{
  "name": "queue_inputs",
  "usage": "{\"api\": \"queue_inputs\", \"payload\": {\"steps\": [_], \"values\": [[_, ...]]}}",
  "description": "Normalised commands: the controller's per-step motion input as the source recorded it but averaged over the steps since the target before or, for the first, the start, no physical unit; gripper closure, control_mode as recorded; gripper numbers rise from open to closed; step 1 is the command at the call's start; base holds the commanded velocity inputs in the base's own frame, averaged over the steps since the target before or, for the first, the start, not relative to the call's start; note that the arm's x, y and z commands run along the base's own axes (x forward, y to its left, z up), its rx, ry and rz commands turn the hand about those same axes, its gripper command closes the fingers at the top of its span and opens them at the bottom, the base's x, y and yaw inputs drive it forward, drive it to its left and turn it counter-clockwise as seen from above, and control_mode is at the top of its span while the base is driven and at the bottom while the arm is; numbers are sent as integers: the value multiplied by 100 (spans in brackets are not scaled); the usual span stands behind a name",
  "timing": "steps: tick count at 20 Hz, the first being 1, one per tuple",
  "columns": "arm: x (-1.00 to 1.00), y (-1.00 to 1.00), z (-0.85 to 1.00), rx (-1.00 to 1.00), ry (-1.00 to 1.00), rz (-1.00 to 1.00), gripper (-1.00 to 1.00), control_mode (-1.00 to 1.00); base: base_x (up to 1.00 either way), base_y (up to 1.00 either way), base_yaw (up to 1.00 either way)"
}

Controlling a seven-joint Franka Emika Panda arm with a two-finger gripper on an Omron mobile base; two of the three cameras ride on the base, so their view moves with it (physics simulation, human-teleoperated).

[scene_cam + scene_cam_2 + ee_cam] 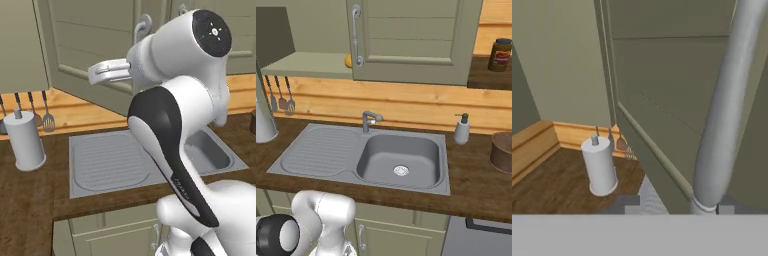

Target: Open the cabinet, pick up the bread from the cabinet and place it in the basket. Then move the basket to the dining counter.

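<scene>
Cabinet (411,45) door ajar, top centre left base view; handle (722,125) fills right of hand view.
Basket (502,151) far right.
Bread (348,61) on shelf, upper left.
Gripper near handle; grip state unclear.
Risk: slip off handle, door stays half shut, blocks bread.

The small golden-orange bread bun (348,60) showed as a sliver on the cabinet shelf, the rest hidden behind the olive-grey recessed-panel cabinet door (411,40). The brown cylindrical basket (502,152) at the desk's right end was cut off by the picture's edge. The gripper's fingertips were too dark and low in the hand view to tell whether they touched the long curved grey metal handle (724,115).
</scene>
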Motion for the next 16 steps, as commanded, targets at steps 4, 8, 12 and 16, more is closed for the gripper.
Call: {"api": "queue_inputs", "payload": {"steps": [4, 8, 12, 16], "values": [[27, 100, -65, 7, 0, 9, 100, -100, 0, 0, 0], [38, 100, -67, 5, 0, 7, 100, -100, 0, 0, 0], [36, 100, -59, 3, 0, 7, 100, -100, 0, 0, 0], [21, 100, -41, 6, 1, 12, 100, -100, 0, 0, 0]]}}
